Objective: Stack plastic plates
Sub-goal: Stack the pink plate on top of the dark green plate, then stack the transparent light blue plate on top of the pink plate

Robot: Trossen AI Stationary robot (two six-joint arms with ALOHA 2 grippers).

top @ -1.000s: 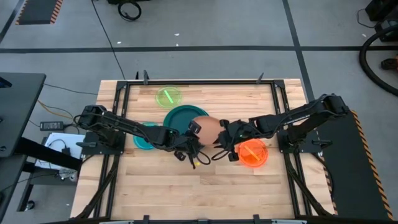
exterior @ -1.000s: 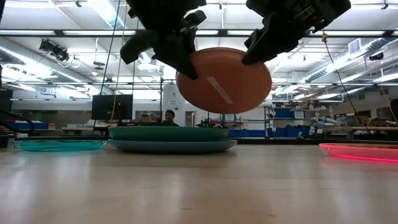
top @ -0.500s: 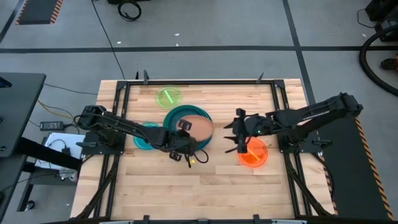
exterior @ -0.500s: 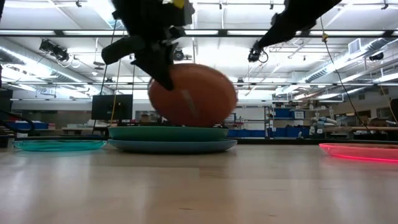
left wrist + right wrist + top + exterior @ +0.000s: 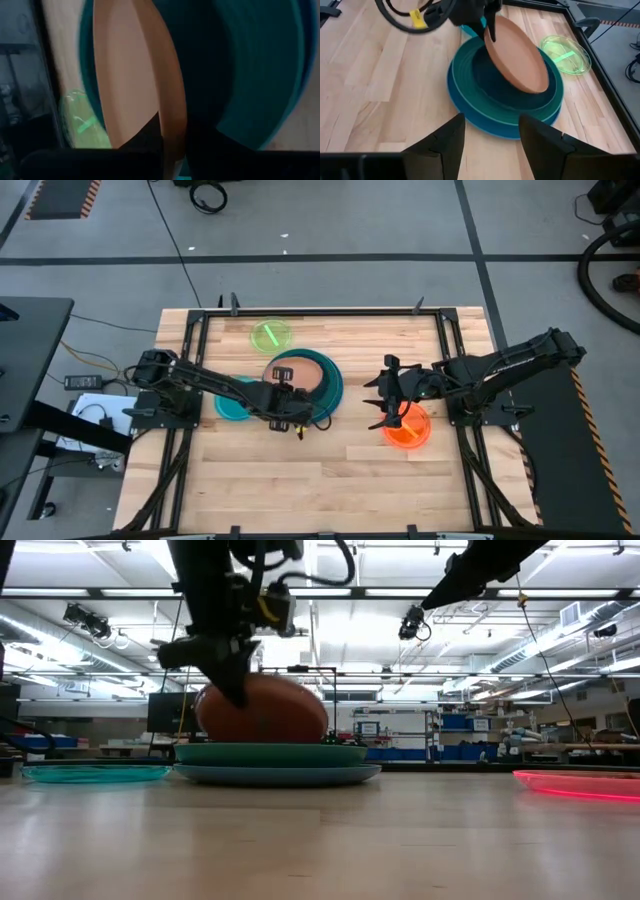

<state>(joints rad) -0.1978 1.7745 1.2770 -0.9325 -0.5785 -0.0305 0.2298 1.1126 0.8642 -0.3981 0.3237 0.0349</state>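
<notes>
My left gripper is shut on the tan plate, which tilts over a stack of the dark green plate on the blue plate. My right gripper is open in the air between that stack and the translucent orange plate, touching nothing. The lime plate lies flat toward the far edge. The teal plate lies flat left of the stack. My left gripper pinches the tan plate's rim on its near-left side, one finger on the upper face and one on the underside. The fingers come slanting down from the table's left. The plate tilts, held side up, and its low right edge sits in the dark green plate.
A black frame borders the wooden table. Bare wood lies along the near side. A yellow-tagged cable hangs off the left arm over the table.
The right gripper let go of the tan plate's right rim, opened and drew back toward the table's right. The left gripper carried the plate left and down over the stack. The plate dropped from clear of the table until its low edge came into the dark green plate.
</notes>
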